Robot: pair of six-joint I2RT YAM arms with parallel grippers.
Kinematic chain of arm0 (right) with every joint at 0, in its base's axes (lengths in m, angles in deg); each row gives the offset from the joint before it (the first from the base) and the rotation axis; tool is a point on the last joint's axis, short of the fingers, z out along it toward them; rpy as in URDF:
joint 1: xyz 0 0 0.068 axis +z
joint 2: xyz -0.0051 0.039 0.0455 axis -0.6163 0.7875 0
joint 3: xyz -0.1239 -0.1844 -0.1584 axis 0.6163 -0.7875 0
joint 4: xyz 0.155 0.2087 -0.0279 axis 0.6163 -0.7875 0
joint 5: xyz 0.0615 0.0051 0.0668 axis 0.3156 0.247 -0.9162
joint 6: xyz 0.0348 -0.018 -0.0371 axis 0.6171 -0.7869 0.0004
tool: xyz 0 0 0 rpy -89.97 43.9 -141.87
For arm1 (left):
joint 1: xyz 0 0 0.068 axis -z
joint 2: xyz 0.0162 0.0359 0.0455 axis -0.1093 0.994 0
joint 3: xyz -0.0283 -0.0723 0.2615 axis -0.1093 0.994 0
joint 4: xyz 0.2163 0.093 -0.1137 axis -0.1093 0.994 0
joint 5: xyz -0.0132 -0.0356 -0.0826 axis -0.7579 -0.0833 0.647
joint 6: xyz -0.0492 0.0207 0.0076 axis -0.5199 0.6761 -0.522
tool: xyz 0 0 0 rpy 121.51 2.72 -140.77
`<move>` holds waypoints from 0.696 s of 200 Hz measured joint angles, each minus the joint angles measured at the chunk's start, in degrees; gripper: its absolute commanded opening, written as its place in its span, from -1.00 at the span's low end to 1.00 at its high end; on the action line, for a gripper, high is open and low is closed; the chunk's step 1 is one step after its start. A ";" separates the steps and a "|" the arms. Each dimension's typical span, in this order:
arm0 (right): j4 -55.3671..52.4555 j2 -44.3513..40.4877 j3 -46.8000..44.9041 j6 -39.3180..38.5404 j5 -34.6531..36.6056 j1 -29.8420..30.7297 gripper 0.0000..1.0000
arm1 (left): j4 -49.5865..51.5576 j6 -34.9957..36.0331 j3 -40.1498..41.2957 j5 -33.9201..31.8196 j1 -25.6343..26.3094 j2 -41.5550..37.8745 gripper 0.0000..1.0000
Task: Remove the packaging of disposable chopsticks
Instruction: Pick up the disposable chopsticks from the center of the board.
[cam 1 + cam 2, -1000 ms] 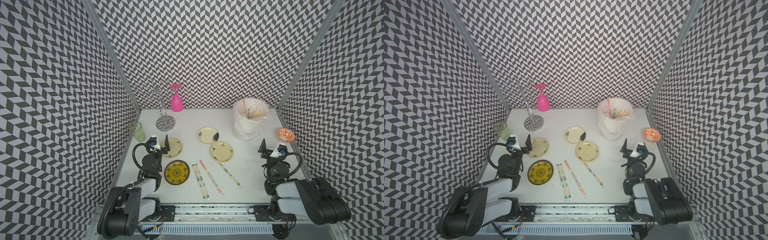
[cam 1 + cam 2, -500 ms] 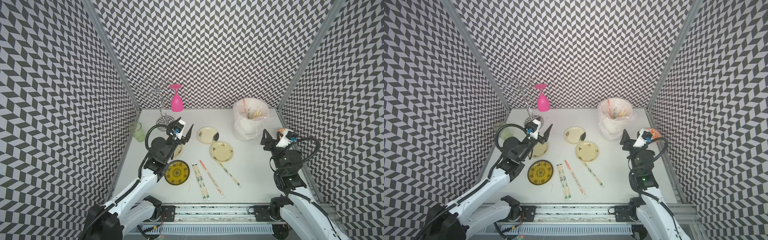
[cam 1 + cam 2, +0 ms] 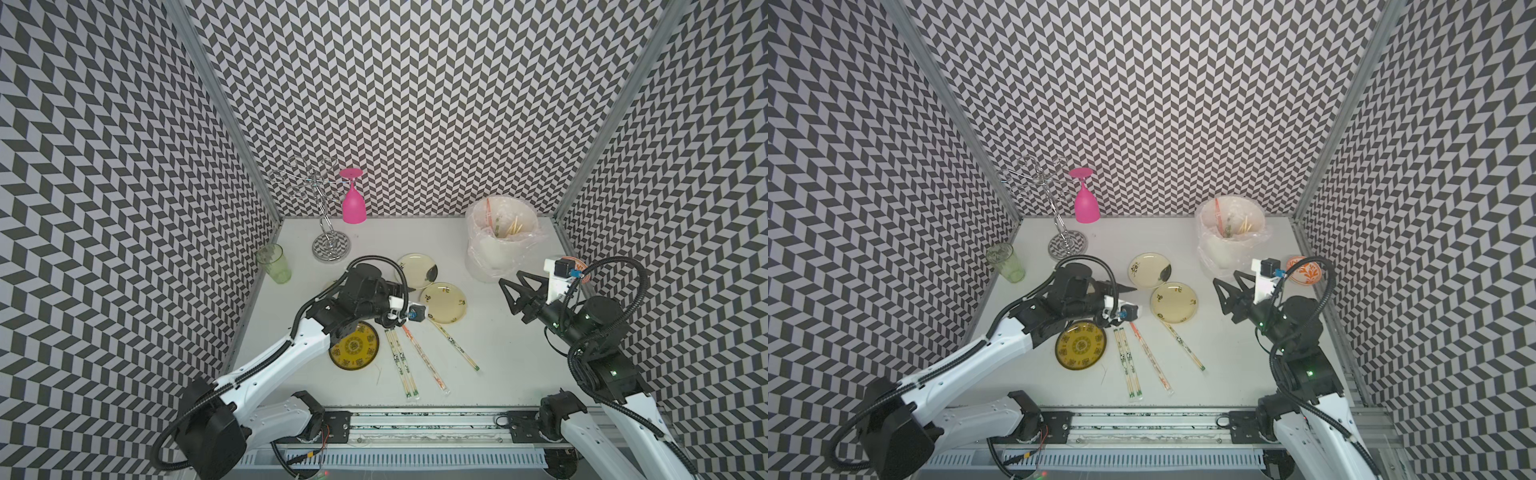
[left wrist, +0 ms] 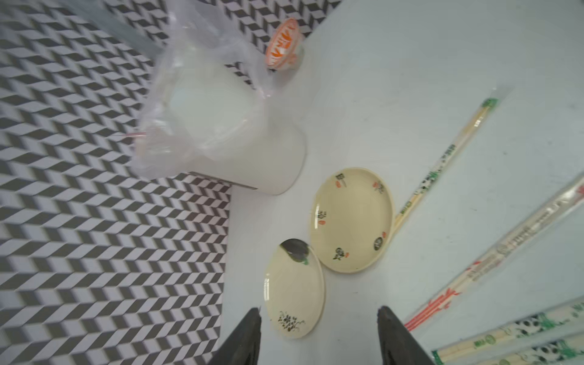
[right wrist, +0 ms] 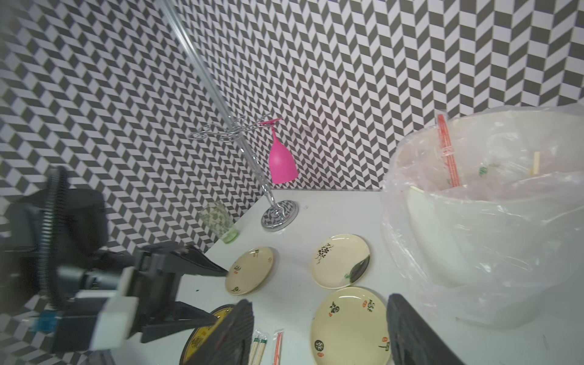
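Both hands hung empty above the tabletop (image 3: 498,353): the left hand (image 4: 319,311) had its jaws partly apart, and so did the right hand (image 3: 510,279). The sleeved chopsticks (image 3: 399,361) lay flat just below the left hand and well apart from the right. Two sleeves lay side by side, so a pinch could catch both or skid off the slick film. A single sleeve (image 3: 453,345) touched a cream plate (image 3: 444,301) and might drag it. Beside the right hand, the bag-lined white bin (image 3: 494,253) held a red-printed sleeve (image 5: 445,148) and bare sticks (image 3: 515,226).
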 measured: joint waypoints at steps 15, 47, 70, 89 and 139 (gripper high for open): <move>0.68 -1.46 -1.16 0.55 -1.11 0.46 0.34 | 3.56 1.09 -1.03 -2.38 3.23 5.35 0.21; 4.07 -3.37 -5.53 3.65 -2.91 1.16 0.34 | 10.67 0.66 -3.87 -5.22 6.91 14.12 0.13; 5.92 -3.91 -7.56 5.33 -3.50 2.19 0.34 | 14.27 -0.17 -6.69 -7.08 8.33 18.58 0.09; 6.29 -4.15 -7.74 5.73 -3.48 2.80 0.34 | 15.65 -1.18 -8.44 -8.72 9.22 21.29 0.12; 6.54 -4.94 -7.74 5.66 -2.99 3.23 0.35 | 16.76 -3.13 -8.50 -13.09 11.91 26.18 0.10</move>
